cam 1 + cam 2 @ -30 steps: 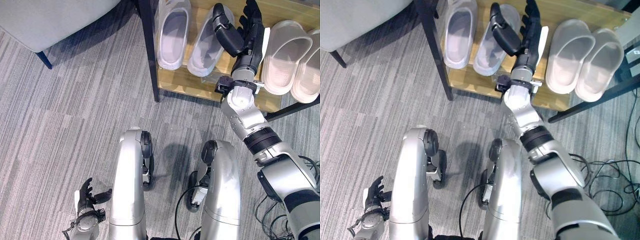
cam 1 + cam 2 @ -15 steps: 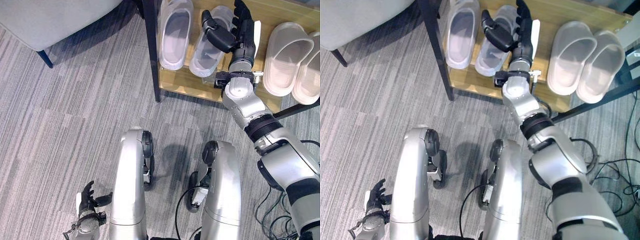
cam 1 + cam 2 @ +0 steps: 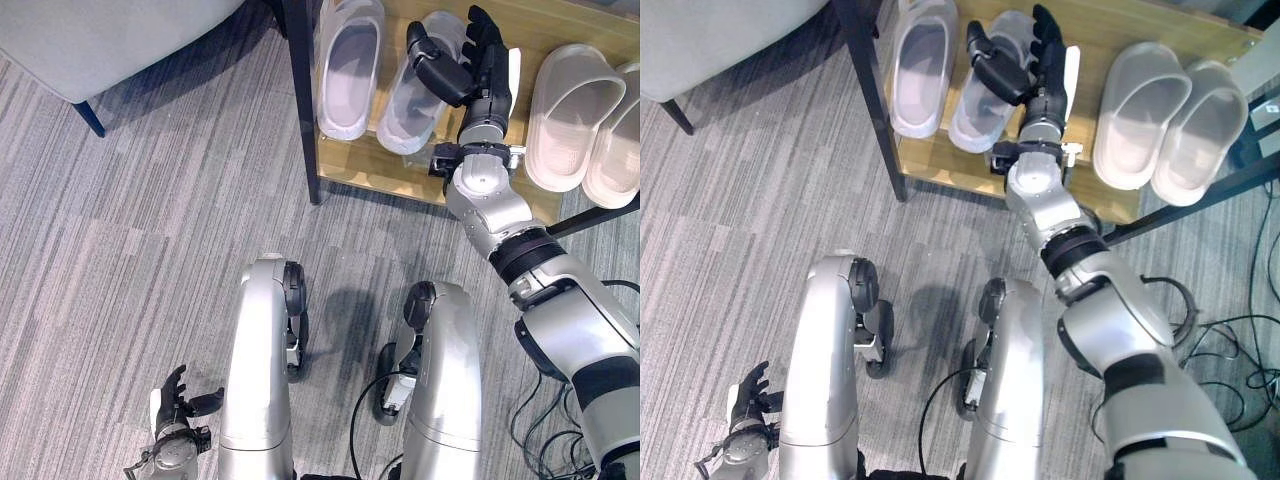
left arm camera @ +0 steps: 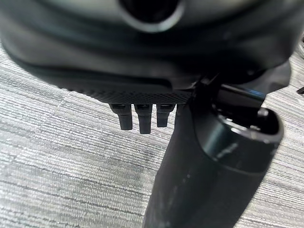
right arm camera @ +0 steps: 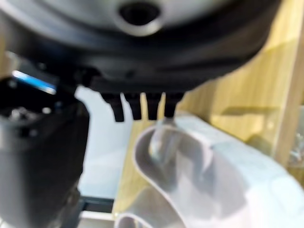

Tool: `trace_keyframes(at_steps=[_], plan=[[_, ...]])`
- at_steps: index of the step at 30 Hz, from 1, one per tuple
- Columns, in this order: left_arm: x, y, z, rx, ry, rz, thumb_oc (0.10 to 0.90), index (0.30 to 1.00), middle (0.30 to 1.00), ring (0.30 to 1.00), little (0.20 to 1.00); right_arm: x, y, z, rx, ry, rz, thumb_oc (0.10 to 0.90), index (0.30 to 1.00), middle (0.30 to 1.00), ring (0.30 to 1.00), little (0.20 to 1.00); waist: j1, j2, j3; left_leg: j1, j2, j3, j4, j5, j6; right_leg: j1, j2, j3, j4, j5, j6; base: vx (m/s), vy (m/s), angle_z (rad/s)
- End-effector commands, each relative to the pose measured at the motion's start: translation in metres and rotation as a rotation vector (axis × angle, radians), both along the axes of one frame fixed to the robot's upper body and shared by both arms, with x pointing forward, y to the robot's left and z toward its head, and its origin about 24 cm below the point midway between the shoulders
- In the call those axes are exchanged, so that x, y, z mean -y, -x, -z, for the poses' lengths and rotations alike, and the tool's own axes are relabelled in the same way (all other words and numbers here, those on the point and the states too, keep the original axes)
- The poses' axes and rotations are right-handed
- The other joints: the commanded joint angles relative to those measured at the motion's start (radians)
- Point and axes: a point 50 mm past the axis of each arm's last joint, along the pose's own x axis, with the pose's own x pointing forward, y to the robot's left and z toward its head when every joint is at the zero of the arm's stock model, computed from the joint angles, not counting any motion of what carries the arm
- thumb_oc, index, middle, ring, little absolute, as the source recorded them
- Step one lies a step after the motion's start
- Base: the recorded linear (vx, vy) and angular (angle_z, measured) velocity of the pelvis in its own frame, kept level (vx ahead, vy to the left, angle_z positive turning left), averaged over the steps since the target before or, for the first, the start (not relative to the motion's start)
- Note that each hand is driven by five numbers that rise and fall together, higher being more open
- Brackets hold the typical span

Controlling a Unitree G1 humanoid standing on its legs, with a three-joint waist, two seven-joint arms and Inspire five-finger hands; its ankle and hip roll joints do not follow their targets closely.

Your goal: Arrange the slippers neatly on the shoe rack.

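A grey striped carpet (image 3: 150,230) covers the floor, with a grey upholstered seat (image 3: 90,40) on dark legs at the far left. To its right stands the shoe rack (image 3: 375,165), a light wooden shelf in a dark frame. Four pale slippers lie on it in two pairs, all with their long axes running near to far and slightly tilted, open heels toward the robot and toes pointing away. The left pair (image 3: 345,65) sits beside the frame's dark post; its right slipper (image 3: 412,105) lies partly under the right hand. The right pair (image 3: 578,115) lies at the rack's right end, its two slippers touching.

The right hand (image 3: 478,70) reaches over the shelf between the pairs, fingers straight and together, thumb spread out over the slipper. The left hand (image 3: 175,415) hangs low at the near left above the carpet, fingers loosely spread and holding nothing.
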Motion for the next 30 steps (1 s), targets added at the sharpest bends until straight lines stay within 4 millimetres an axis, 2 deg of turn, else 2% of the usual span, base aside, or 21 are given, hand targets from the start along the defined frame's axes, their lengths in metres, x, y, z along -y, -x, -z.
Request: trace_keyframes(at_steps=[1, 7, 30], plan=[[-0.0073, 0.0206, 0.0055, -0.077, -0.066, 0.063, 0.8, 0.9, 0.9, 0.9, 0.9, -0.023, 0.0252, -0.0968, 0.335, 0.004, -0.12, 0.8, 0.9, 0.9, 0.9, 0.9, 0.065, 0.004, -0.032, 0.129, -0.033, -0.176, 0.157, -0.318, -0.065, -0.056, 0.002, 0.095, -0.041, 0.108, -0.066, 0.0, 0.0, 0.0], [-0.0081, 0.0227, 0.0061, -0.084, -0.068, 0.069, 0.8, 0.9, 0.9, 0.9, 0.9, -0.0206, 0.0243, -0.1002, 0.33, 0.019, -0.111, 0.8, 0.9, 0.9, 0.9, 0.9, 0.07, 0.012, -0.032, 0.129, -0.033, -0.177, 0.161, -0.32, -0.065, -0.056, 0.0, 0.098, -0.036, 0.106, -0.065, 0.0, 0.0, 0.0], [-0.0047, 0.0258, 0.0093, -0.106, -0.069, 0.117, 0.8, 0.9, 0.9, 0.9, 0.9, -0.0252, 0.0225, -0.1042, 0.324, 0.058, -0.147, 0.8, 0.9, 0.9, 0.9, 0.9, 0.082, 0.011, -0.032, 0.129, -0.036, -0.171, 0.175, -0.325, -0.066, -0.056, 0.007, 0.111, -0.023, 0.105, -0.065, 0.0, 0.0, 0.0]])
